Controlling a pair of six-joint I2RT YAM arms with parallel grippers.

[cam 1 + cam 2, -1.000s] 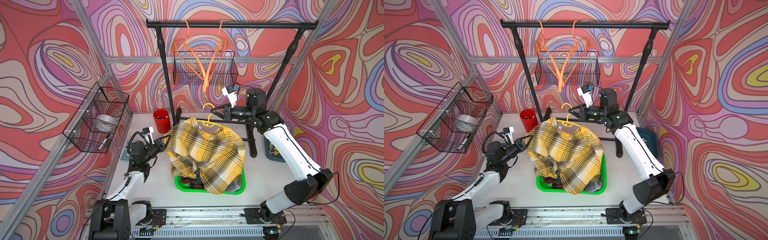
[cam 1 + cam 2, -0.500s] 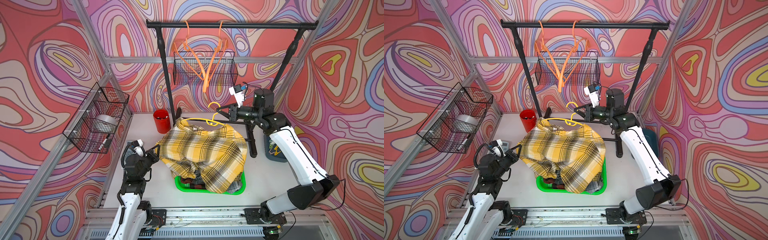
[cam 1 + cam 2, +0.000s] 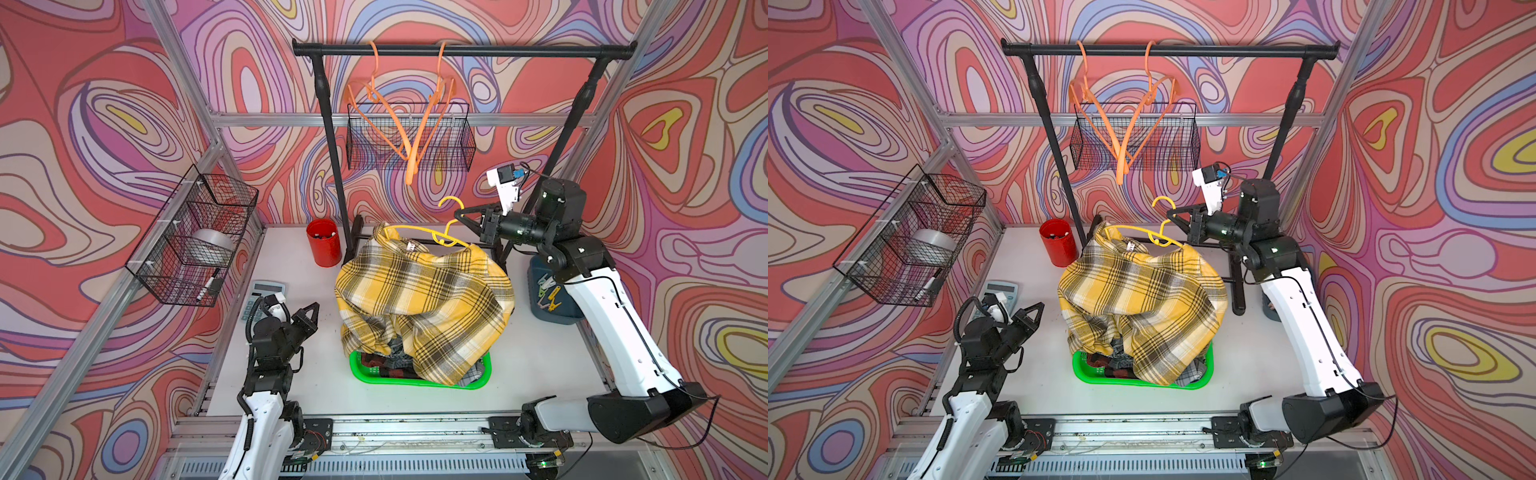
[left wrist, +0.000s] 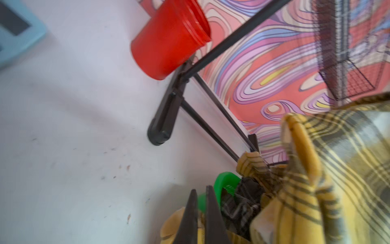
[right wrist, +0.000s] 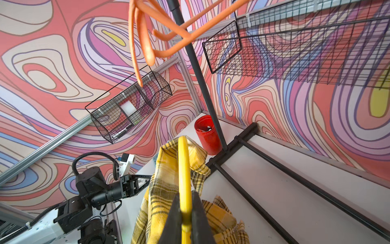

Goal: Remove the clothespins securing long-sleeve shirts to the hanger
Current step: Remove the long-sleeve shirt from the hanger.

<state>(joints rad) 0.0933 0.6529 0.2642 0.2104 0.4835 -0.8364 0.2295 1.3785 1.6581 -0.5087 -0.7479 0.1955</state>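
Roughly level, the yellow hanger [image 3: 411, 228] runs sideways from the right hand [image 3: 458, 216].

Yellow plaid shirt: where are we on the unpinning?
Done: several clothespins lie in the blue bin; other plaid cloth sits in the green basket. In hand: right tool shut on the yellow hanger, yellow plaid shirt draped from it over the basket; left tool almost shut, clear of the cloth. Left: no pin visible on this shirt; folds may hide some.

I'm working in what looks like a robot lab cell, aluminium frame [image 3: 270, 119], swirl-printed backdrop walls [image 3: 83, 124], white tabletop [image 3: 540, 365], black garment rack [image 3: 457, 50], arm-mount rail [image 3: 415, 428].
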